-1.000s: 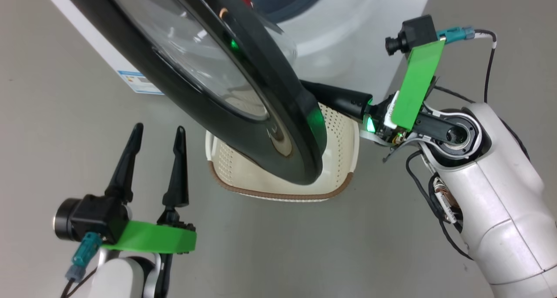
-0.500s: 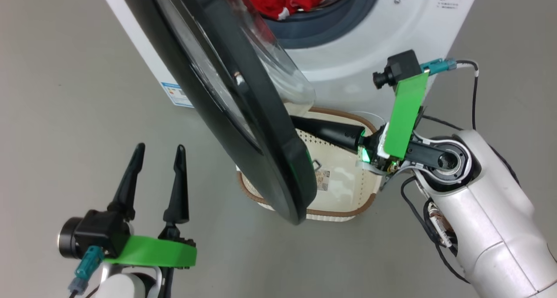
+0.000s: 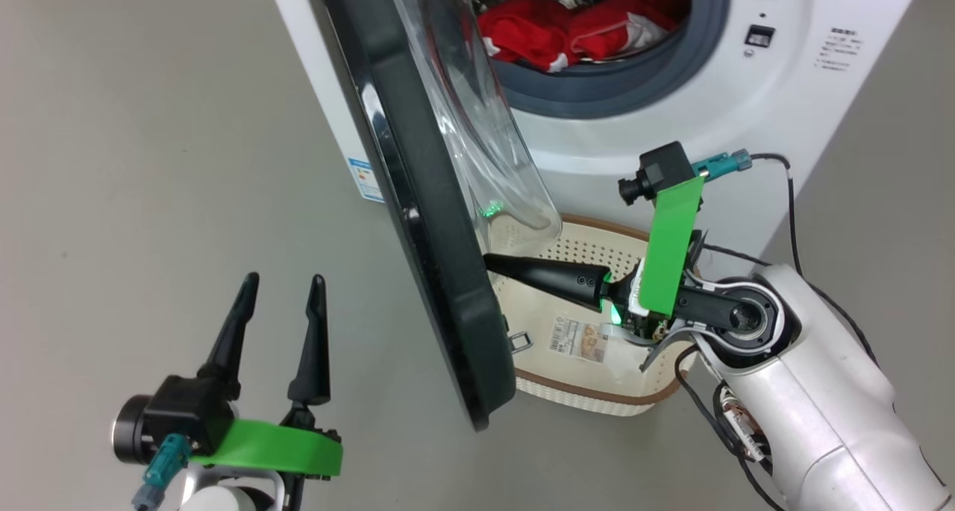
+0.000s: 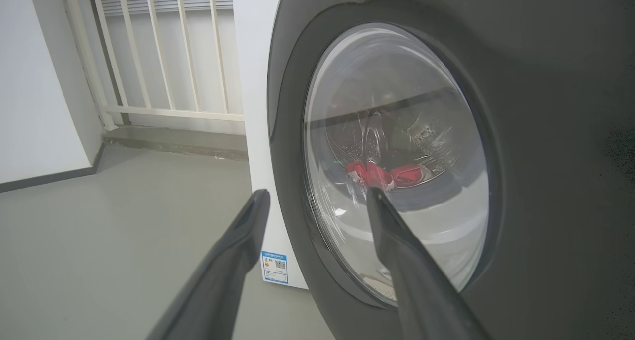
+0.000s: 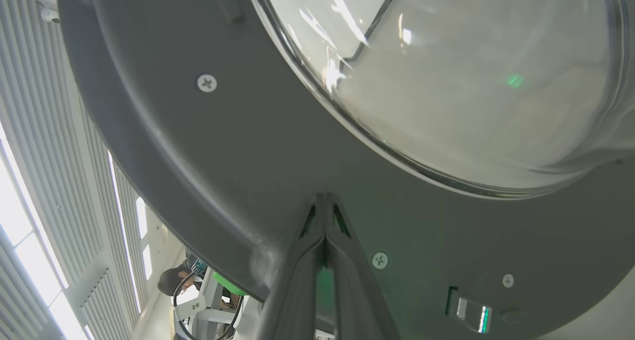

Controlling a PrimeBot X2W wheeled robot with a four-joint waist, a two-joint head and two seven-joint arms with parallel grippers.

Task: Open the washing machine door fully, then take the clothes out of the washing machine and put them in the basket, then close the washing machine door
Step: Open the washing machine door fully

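The washing machine (image 3: 671,138) stands with its door (image 3: 440,272) swung out, edge-on to the head view. Red clothes (image 3: 574,33) lie in the drum and show through the door glass (image 4: 377,173) in the left wrist view. The basket (image 3: 597,393) sits on the floor below the opening. My right gripper (image 3: 489,261) is shut and holds nothing; its tips press the door's inner rim (image 5: 198,156) just under the glass bowl (image 5: 446,82), above the basket. My left gripper (image 3: 285,278) hangs open and apart from the door's outer face (image 4: 545,181), fingers (image 4: 258,206) pointing at it.
Grey floor lies to the left of the machine. A blue label (image 4: 274,266) sits low on the machine's white side. A white railing (image 4: 163,57) and wall stand behind. A person (image 5: 171,283) shows past the door's edge in the right wrist view.
The head view has shifted, bringing the drum and clothes into sight. The door has swung further open and now stands edge-on, with my shut right gripper still against its inner side.
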